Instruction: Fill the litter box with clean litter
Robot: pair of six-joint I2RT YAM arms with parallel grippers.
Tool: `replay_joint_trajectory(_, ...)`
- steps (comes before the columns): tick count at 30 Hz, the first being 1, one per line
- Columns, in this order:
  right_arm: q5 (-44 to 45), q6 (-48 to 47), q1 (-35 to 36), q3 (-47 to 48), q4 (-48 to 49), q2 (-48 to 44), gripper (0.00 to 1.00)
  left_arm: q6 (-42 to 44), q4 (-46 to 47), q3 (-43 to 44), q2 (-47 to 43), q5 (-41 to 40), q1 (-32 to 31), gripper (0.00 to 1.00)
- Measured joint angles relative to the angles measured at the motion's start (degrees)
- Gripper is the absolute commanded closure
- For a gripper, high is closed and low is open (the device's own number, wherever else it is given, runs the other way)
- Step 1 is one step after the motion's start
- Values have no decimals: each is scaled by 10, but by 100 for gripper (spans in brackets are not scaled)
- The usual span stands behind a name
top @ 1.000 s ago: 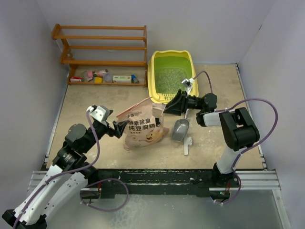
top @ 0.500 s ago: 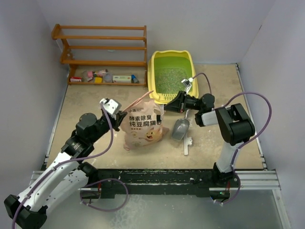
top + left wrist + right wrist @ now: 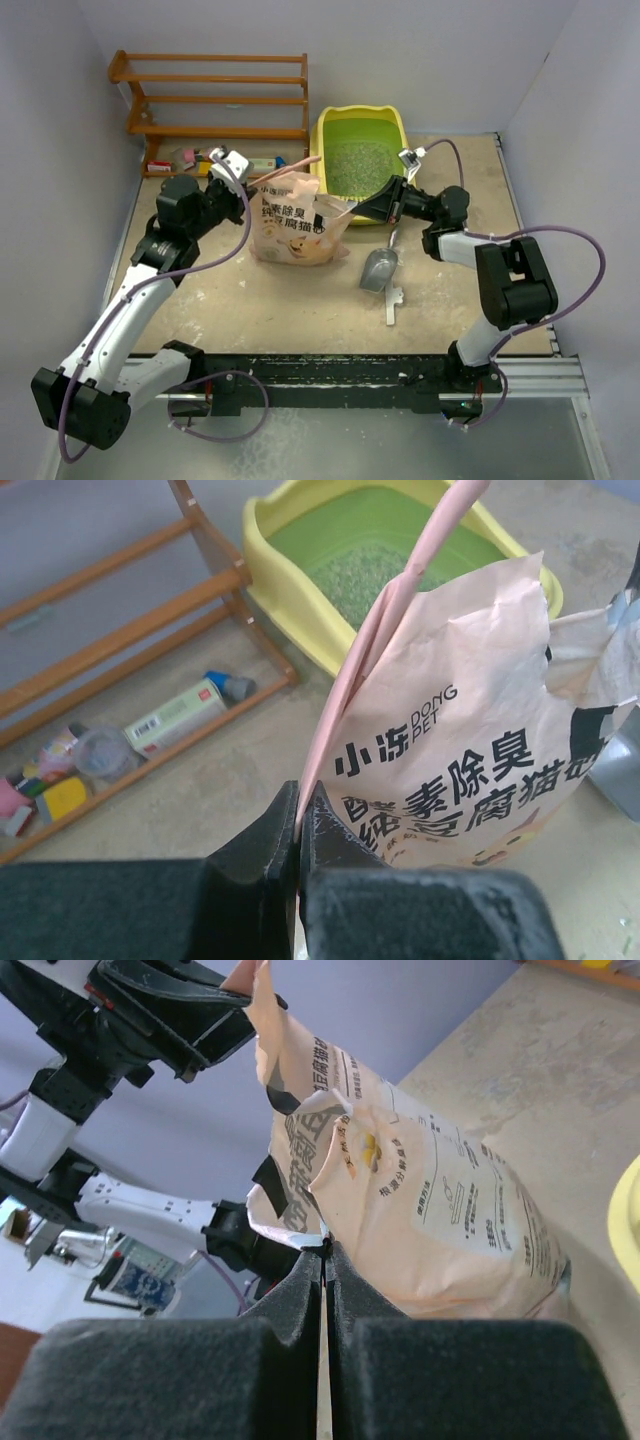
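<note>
The yellow litter box (image 3: 320,150) (image 3: 290,605) sits at the back of the table, with pale clean litter (image 3: 358,165) (image 3: 360,570) spread in its green basin. A pink-tan printed litter bag (image 3: 292,225) (image 3: 470,750) (image 3: 450,1220) hangs lifted between both arms, just left of the box. My left gripper (image 3: 243,200) (image 3: 300,805) is shut on the bag's pink edge. My right gripper (image 3: 362,212) (image 3: 326,1250) is shut on the bag's torn top edge at its right side.
A grey scoop (image 3: 378,270) lies on the table in front of the box, with a white strip (image 3: 390,300) beside it. A wooden shelf rack (image 3: 215,100) (image 3: 130,610) with small items on its bottom shelf stands at the back left. Walls close in on both sides.
Both grippers closed on the bag. The left arm swung up and back, and the bag rose and shifted back-left toward the rack and litter box. The right gripper moved slightly back.
</note>
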Motion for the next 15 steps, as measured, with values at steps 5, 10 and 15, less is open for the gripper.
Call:
replay_joint_trajectory(5, 26, -37, -12, -5, -56, -27, 100, -8, 41, -3, 13, 23, 25, 100)
replay_joint_trajectory(10, 47, -49, -12, -64, -90, -24, 100, -44, 37, -60, 13, 22, 42, 100)
replay_joint_trajectory(15, 60, -28, -12, -102, -96, -26, 100, -81, 2, -69, -2, 34, 47, 100)
